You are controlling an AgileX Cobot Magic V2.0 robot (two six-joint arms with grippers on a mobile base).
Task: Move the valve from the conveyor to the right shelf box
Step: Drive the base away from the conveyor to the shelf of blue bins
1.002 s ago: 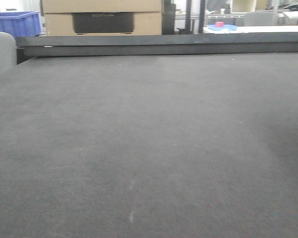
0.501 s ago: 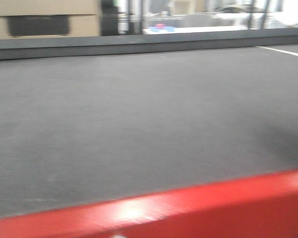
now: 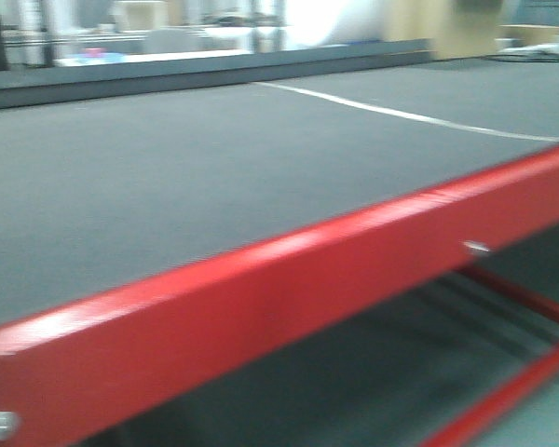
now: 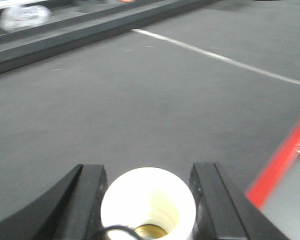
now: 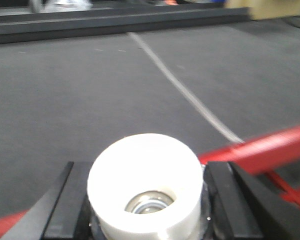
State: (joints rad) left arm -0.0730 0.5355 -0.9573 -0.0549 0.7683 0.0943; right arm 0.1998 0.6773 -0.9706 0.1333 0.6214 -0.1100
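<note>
Between right hand [image 5: 149, 170] fingers, white valve [image 5: 144, 187]

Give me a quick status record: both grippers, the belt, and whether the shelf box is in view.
left gripper: closed around a white valve, brass showing inside
right gripper: closed around a second white valve, metal core
conveyor: dark grey belt, white line crossing it
frame: red beam along the near edge
shelf box: not in view

Dark grey conveyor [image 3: 168, 177] (white stripe [image 3: 401, 115]), red rail [image 3: 261, 298], white valve [image 5: 145, 185]
</note>
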